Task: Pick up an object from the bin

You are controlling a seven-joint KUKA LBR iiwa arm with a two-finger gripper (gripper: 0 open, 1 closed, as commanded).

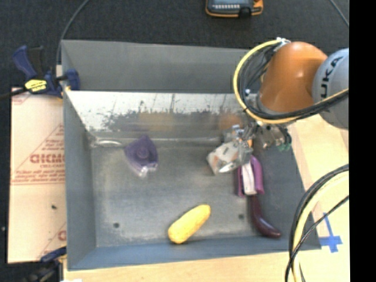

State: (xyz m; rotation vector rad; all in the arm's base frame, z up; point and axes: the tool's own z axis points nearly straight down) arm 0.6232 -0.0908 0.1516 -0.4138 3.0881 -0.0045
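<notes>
The jaws, their opening impossible to tell, sat low over a pale lump (222, 158) beside the purple eggplant (261, 221) at the bin's (79, 181) right, seemingly mid-grasp, so a firm close and lift looked due next.

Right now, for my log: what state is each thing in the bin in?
Yellow corn cob: lying flat, alone, near front wall.
Small purple translucent piece: resting alone, left side.
Long dark-purple eggplant-shaped toy: lying by right wall.
Whitish rounded piece: at the gripper; held or not, unclear.
</notes>
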